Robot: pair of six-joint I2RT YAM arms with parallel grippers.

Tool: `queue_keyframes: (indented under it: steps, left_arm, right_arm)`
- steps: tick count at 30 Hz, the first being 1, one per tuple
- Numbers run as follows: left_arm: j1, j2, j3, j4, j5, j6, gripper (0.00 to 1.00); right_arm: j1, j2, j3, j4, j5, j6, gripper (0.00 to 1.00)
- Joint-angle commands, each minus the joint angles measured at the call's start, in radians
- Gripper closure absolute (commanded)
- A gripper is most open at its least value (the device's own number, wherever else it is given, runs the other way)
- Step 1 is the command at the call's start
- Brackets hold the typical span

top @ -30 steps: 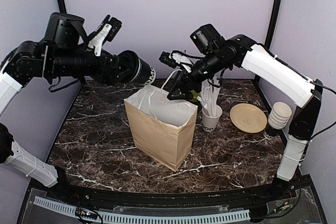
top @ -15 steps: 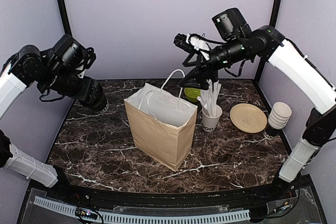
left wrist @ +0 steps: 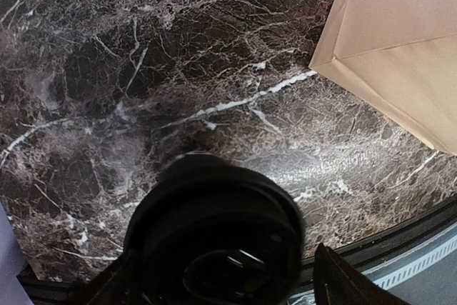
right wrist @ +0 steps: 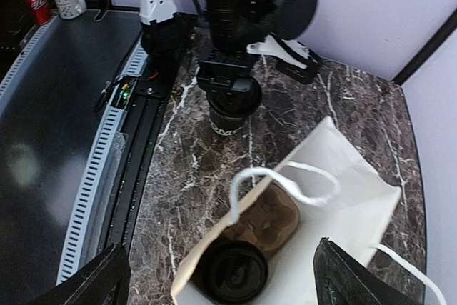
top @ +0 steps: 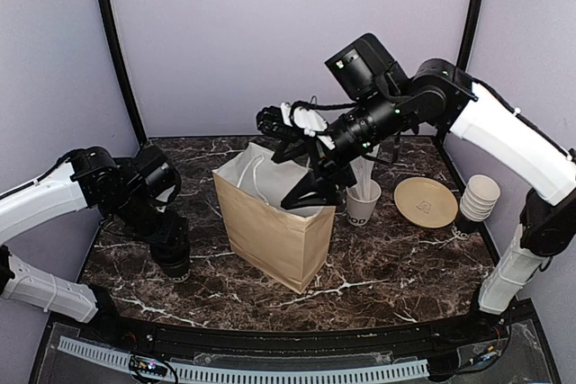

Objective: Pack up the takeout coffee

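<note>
Your left gripper (top: 173, 256) straddles a takeout coffee (left wrist: 214, 237) standing on the marble table (left wrist: 107, 69), front left; can't tell if the fingers press it. Paper bag (top: 270, 236) mid-table, second lidded coffee (right wrist: 232, 271) inside beside a cardboard carrier (right wrist: 270, 221). Your right gripper (top: 309, 195) hangs over the bag mouth, fingers wide apart, empty.

place: robot test booth, lab-like | evidence: plain lilac wall panels (top: 225, 42) between black posts (top: 116, 42); marble-look table (top: 396, 258); slotted cable duct (top: 270, 372) at near edge
</note>
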Motion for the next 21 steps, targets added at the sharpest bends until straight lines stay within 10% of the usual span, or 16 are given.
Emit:
queue_keyframes:
  steps: [1,21]
  left_arm:
    - [0.007,-0.027,-0.026,0.068,0.022,-0.037,0.13]
    - [0.033,-0.063,-0.079,0.128,0.064,0.076,0.04]
  right_arm:
    - [0.081,0.049,-0.065,0.095,-0.03,0.074,0.11]
    - [0.131,0.079,-0.107,0.181,0.022,0.105,0.14]
